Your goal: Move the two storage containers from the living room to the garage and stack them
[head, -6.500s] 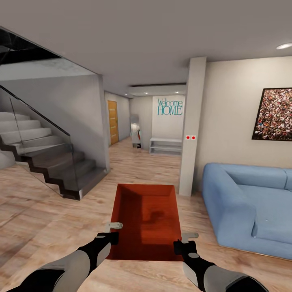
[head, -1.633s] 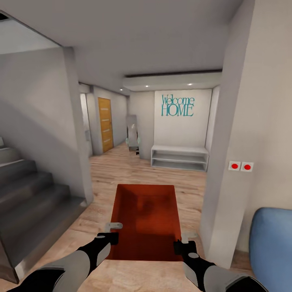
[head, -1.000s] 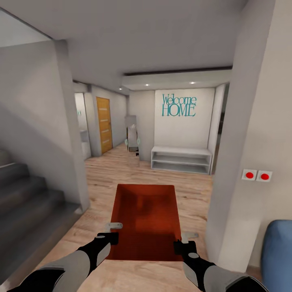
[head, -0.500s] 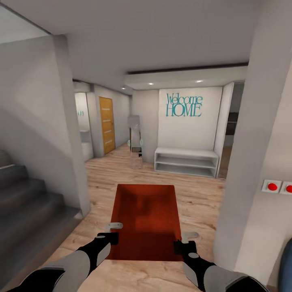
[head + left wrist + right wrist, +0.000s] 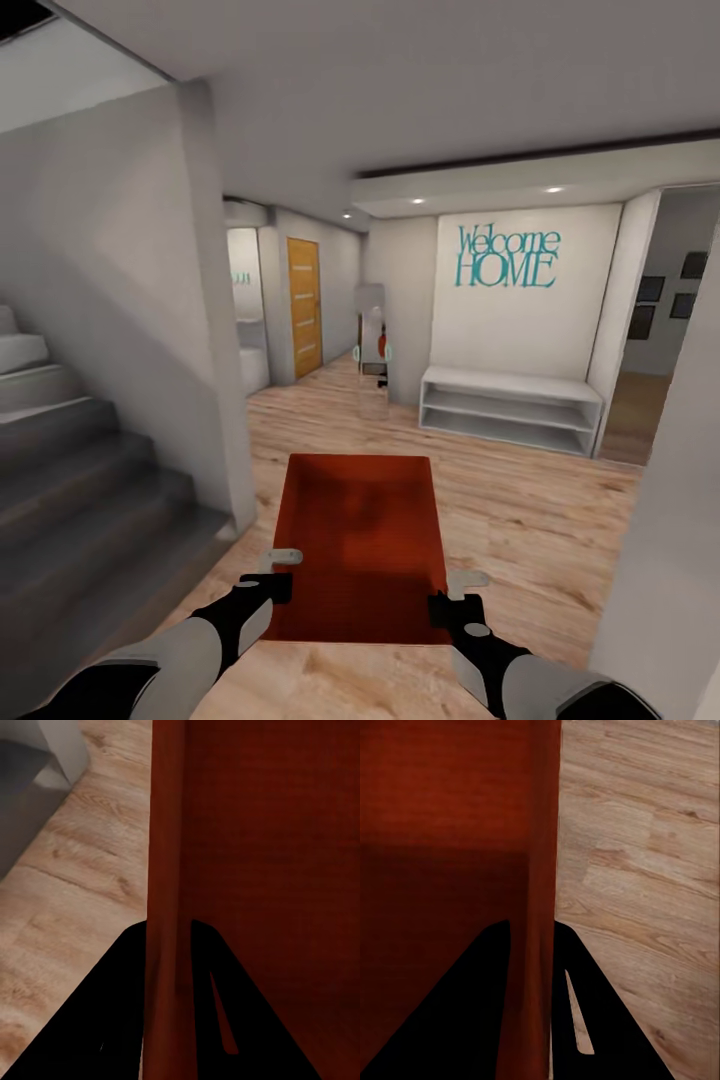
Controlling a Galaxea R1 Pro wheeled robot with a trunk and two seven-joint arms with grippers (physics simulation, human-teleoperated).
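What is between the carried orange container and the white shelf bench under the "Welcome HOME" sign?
In the head view, bare wood plank floor separates the container from the shelf bench.

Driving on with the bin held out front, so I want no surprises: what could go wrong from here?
1. Each hand, left and right, pinches only a thin side wall of the container; a jolt might let it slip or twist.
2. The wall corner by the stairs sits close on the left; swinging that way could clip the container.
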